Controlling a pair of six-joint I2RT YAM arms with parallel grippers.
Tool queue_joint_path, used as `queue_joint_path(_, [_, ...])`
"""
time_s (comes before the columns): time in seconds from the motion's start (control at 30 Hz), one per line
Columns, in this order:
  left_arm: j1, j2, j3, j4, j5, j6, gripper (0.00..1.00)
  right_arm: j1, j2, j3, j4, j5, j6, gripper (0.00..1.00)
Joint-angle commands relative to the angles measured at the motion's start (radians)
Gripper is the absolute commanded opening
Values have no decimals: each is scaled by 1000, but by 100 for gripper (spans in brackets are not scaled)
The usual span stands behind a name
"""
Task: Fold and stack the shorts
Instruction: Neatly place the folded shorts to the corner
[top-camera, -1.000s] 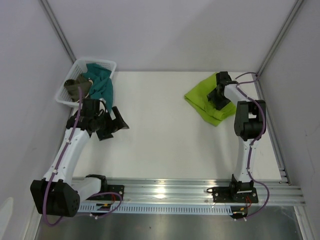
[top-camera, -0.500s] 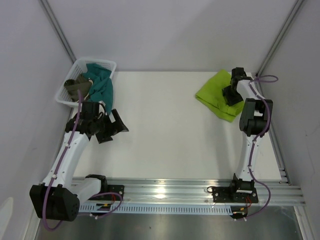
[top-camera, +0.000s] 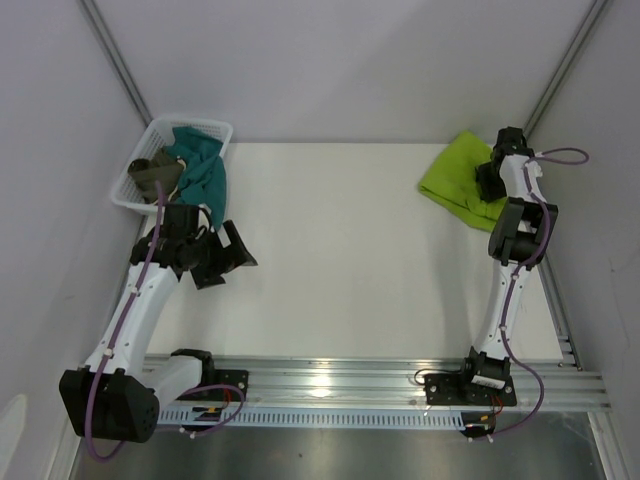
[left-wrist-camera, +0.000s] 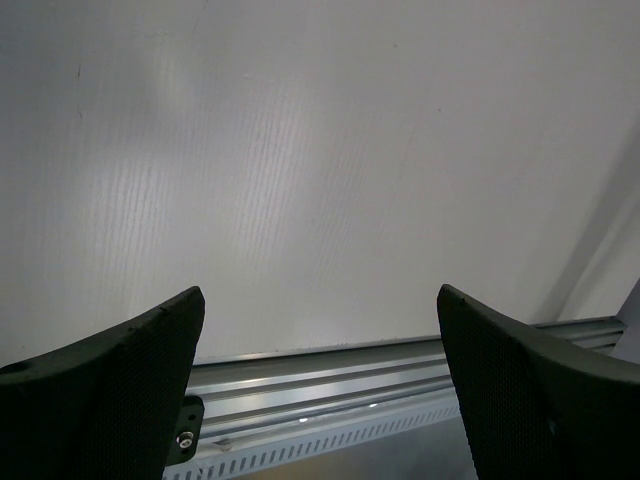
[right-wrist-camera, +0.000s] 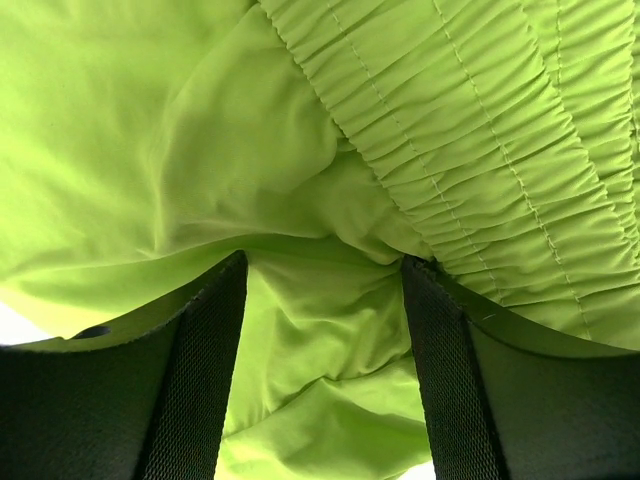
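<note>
At the near edge, a ribbed aluminium rail (top-camera: 330, 375) carries both arm bases. Just beyond it on the left, the left gripper (top-camera: 224, 258) is held above the bare white counter (top-camera: 340, 230). Its jaws are spread wide with nothing between them. It is judged to be parked there out of the way, since no cloth lies within its reach at the middle of the counter.

Further back on the right, the right gripper (right-wrist-camera: 322, 262) is stretched out towards the far right corner. Its jaws are part open and pressed on the bright lime-green fabric shorts (top-camera: 455, 180), close beside the gathered elastic waistband (right-wrist-camera: 480, 170). The shorts are seen lying as a compact, roughly folded bundle on the counter near the far right corner. That place appears to be meant as the stacking spot, well apart from the unsorted laundry.

At the far left, a white plastic basket (top-camera: 190, 122) is set in the corner. A teal cloth garment (top-camera: 205, 172) is draped over its near rim, and an olive-brown cloth garment (top-camera: 150, 175) is piled inside, presumably kept for later folding.
</note>
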Motion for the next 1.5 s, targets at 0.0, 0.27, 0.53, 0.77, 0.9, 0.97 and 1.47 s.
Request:
queue_joint_path(0.0, [9, 1, 12, 10, 10, 15, 99, -27, 56, 48, -14, 39, -64, 66])
queue_joint_path(0.27, [7, -21, 6, 21, 16, 5, 99, 12, -167, -69, 120, 62, -273, 77])
queue_joint_path(0.53, [7, -50, -6, 21, 16, 7, 99, 156, -279, -106, 84, 91, -578, 89])
queue_joint_path(0.77, [7, -71, -27, 39, 28, 13, 99, 268, -335, -234, 119, 72, -770, 87])
queue_joint_path(0.9, [7, -84, -50, 50, 42, 15, 99, 279, -292, -217, 82, 42, -738, 84])
queue_joint_path(0.97, [7, -90, -60, 55, 45, 16, 99, 297, -246, -175, 59, 62, -712, 83])
queue_joint_path(1.47, [7, -77, -53, 58, 51, 39, 99, 397, -56, -57, -13, 311, -644, 73])
